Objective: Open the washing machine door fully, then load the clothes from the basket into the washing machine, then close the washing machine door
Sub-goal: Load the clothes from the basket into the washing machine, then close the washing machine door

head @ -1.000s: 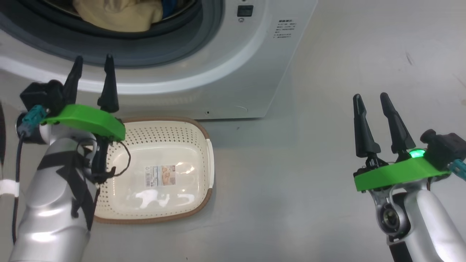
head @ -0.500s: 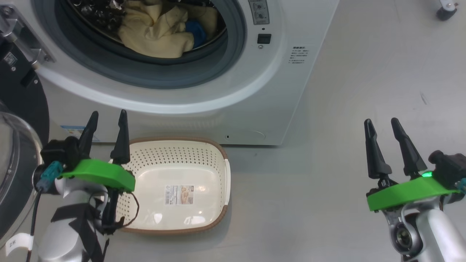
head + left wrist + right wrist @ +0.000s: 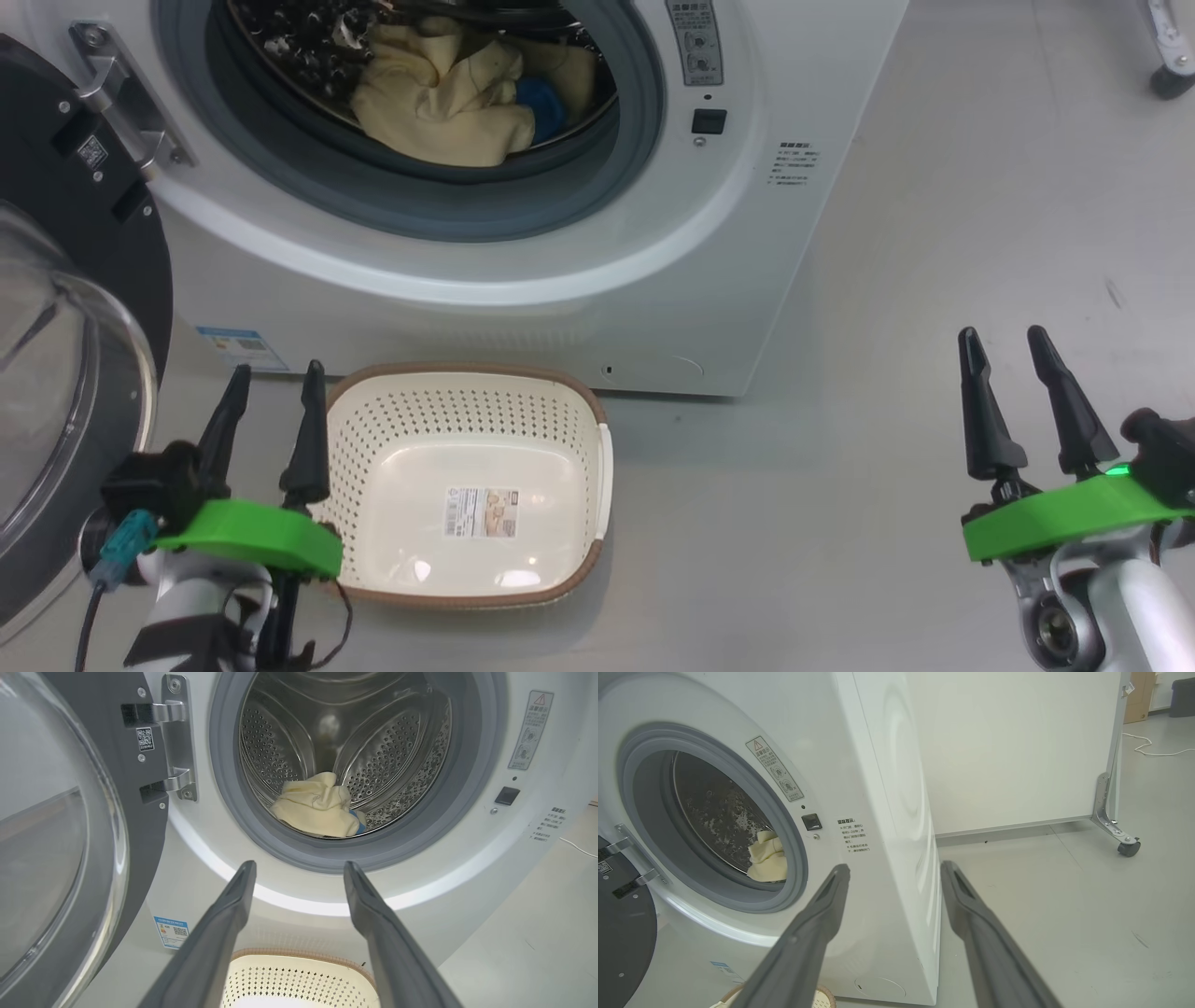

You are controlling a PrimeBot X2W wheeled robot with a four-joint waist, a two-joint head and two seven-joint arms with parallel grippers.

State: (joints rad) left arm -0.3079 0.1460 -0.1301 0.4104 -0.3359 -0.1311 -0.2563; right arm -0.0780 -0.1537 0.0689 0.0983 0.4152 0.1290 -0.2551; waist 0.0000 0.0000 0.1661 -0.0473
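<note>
Looking down in the head view, the washing machine (image 3: 653, 280) stands at the far side with the washing machine door (image 3: 56, 280) swung open to the left on a metal hinge (image 3: 121, 103). The clothes (image 3: 439, 103), cream-yellow with a blue patch, lie inside the drum. The basket (image 3: 448, 411) sits on the floor just in front of the machine, with a label sticker (image 3: 481, 513) on its bare bottom whose print is too small to read. A blue label (image 3: 238, 347) is stuck low on the machine's front at the left. Right of the opening are a grey pictogram sticker (image 3: 695, 42), a small black square (image 3: 709, 121) and a block of tiny unreadable print (image 3: 794, 163). The left end effector (image 3: 280, 367) hangs at the near left beside the basket's left rim, its fingers spread and empty. The right end effector (image 3: 1001, 330) is at the near right over bare floor, well apart from everything, likewise spread and empty. In the left wrist view, a QR-code sticker (image 3: 144, 738) sits on the door's dark inner face beside the hinge, the clothes rest at the bottom of the perforated steel drum (image 3: 387, 756), and the pictogram sticker carries a warning triangle at its top. In the right wrist view, a white partition (image 3: 1008, 746) on a caster (image 3: 1129, 848) stands far behind the machine, with a white cable (image 3: 1148, 746) on the floor beyond it.
</note>
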